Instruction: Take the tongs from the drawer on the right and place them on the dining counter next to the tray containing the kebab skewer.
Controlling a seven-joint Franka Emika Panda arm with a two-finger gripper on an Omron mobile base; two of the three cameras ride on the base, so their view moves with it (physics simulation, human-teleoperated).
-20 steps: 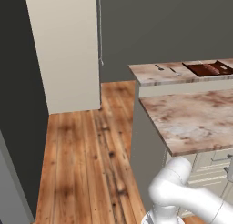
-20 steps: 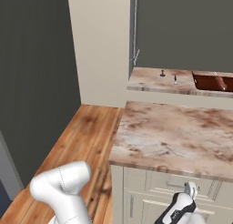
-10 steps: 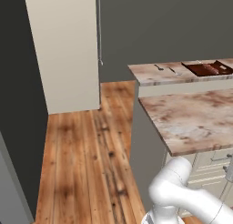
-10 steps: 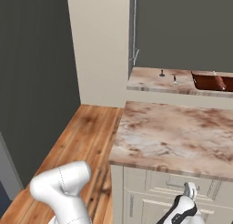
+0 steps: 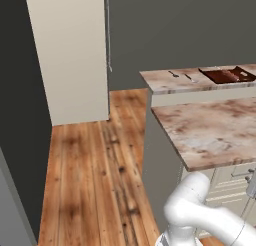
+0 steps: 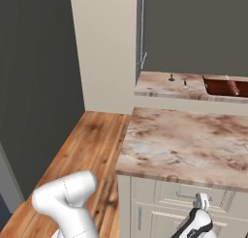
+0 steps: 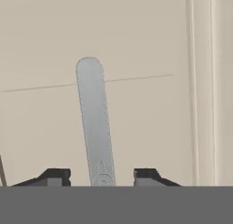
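Our claw (image 7: pixel 95 176) stands close in front of a cream drawer front (image 7: pixel 136 45), and a flat grey drawer handle (image 7: pixel 94 123) rises between its two dark fingertips (image 7: pixel 54 175). The jaws are partly apart, with a gap at each side of the handle, so we do not see a firm grip, and we cannot tell if they are open or closing on it. In the right base view the claw (image 6: pixel 201 201) is low, just beside the handle (image 6: pixel 190 197) of a drawer under the near marbled counter (image 6: pixel 193 140).

We judge that the task is at its first step. The drawer looks shut, so the tongs are hidden from us and we suppose they lie inside it. What is left: to pull the drawer out, to lift the tongs, to carry them and to set them down.

Beyond the near counter, and higher, lies the dining counter (image 6: pixel 160 84). On it, far from the drawer, rests the tray (image 6: pixel 215 86), dark reddish-brown, and something lies inside it, probably the kebab skewer, but it is too small to tell. Beside the tray, toward the pale wall, stand two small dark objects (image 6: pixel 178 79) that we cannot name.
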